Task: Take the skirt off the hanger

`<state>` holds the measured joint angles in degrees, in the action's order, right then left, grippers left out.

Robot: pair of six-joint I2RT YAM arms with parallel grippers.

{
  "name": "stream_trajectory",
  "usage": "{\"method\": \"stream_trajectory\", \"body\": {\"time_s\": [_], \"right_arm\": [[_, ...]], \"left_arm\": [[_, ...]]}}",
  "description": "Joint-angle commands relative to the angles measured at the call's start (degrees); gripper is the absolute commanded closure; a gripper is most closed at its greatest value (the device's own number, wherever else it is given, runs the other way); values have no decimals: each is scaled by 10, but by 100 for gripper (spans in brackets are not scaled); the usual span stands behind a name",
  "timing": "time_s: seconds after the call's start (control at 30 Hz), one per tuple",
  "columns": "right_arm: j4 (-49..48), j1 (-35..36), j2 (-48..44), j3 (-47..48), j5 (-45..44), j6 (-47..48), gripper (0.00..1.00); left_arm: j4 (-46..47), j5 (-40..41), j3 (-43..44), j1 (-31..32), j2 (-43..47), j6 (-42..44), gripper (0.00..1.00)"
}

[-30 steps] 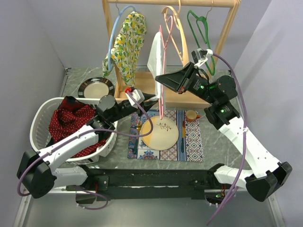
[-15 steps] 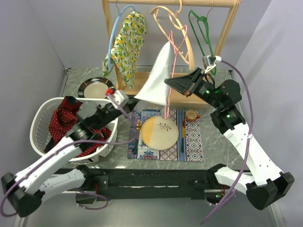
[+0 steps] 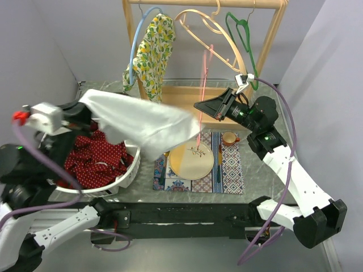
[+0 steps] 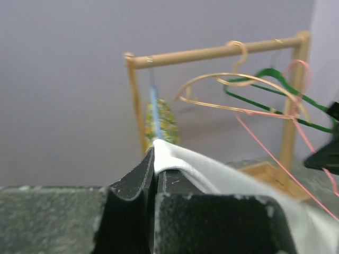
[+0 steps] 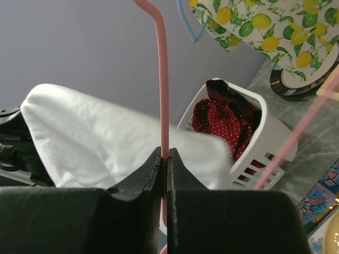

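Rack (image 3: 273, 39): pale wood. Hung on it are a blue hanger (image 3: 134, 45), a tan hanger (image 3: 195, 11), a green hanger (image 3: 250, 48), and a cloth (image 3: 152, 51), white with yellow lemons and green leaves.

Before the rack:
- Pink hanger (image 3: 203, 96).
- Skirt (image 3: 142, 122), plain white.
- Cream plate (image 3: 193, 161) with a leaf sprig.
- Blue-and-red tiled mat (image 3: 231, 167).
- Orange cup (image 3: 229, 137).

Left of the rack: white basket (image 3: 127, 170) with a red, white-dotted garment (image 3: 93, 158).

Table (image 3: 187, 190): grey marbled.
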<state>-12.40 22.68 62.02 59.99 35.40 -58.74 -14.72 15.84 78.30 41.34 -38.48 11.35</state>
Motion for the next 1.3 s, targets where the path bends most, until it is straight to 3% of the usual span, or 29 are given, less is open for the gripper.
{"method": "stream_trajectory", "body": {"time_s": [0.0, 0.13, 0.27, 0.33, 0.37, 0.43, 0.47, 0.57, 0.63, 0.73, 0.8, 0.9, 0.93, 0.97, 1.17, 1.27], "right_arm": [[-10, -5, -15, 6, -8, 30, 100], [-14, -5, -16, 7, -2, 29, 100], [-10, -5, -23, 9, -2, 34, 100], [-3, -5, -26, 11, 0, 40, 100], [0, -5, -27, 13, 3, 41, 100], [5, -5, -29, 14, 7, 44, 100], [10, -5, -30, 15, 13, 49, 100], [17, -4, -37, 16, 17, 58, 100], [24, -4, -43, 15, 17, 65, 100], [21, 0, -51, 9, 13, 66, 100], [13, 3, -49, 4, 13, 62, 100], [8, 9, -35, 8, 20, 54, 100], [9, 11, -32, 11, 24, 54, 100], [10, 11, -30, 16, 25, 54, 100], [30, 23, -30, 46, 10, 59, 100], [42, 26, -9, 72, 20, 68, 100]], "left_arm": [[-45, 137, 40, 0, -18, 58, 99], [-42, 236, 13, 0, -40, 68, 99], [49, 354, -76, -1, -38, 82, 99], [67, 400, -133, -13, -35, 61, 99], [63, 410, -154, -24, -29, 9, 99], [18, 375, -214, -93, -19, -74, 99], [12, 288, -239, -129, -10, -157, 99], [5, 132, -331, -284, -25, -271, 99], [-7, 86, -370, -379, -44, -344, 99], [-25, 30, -386, -467, -68, -393, 99], [-33, 32, -395, -486, -67, -425, 99], [-47, 35, -420, -497, -58, -479, 88], [-55, 52, -428, -499, -56, -522, 69], [-67, 57, -437, -500, -56, -539, 64], [-123, 95, -479, -503, -62, -683, 48], [-121, 68, -460, -503, -63, -657, 20]]}}
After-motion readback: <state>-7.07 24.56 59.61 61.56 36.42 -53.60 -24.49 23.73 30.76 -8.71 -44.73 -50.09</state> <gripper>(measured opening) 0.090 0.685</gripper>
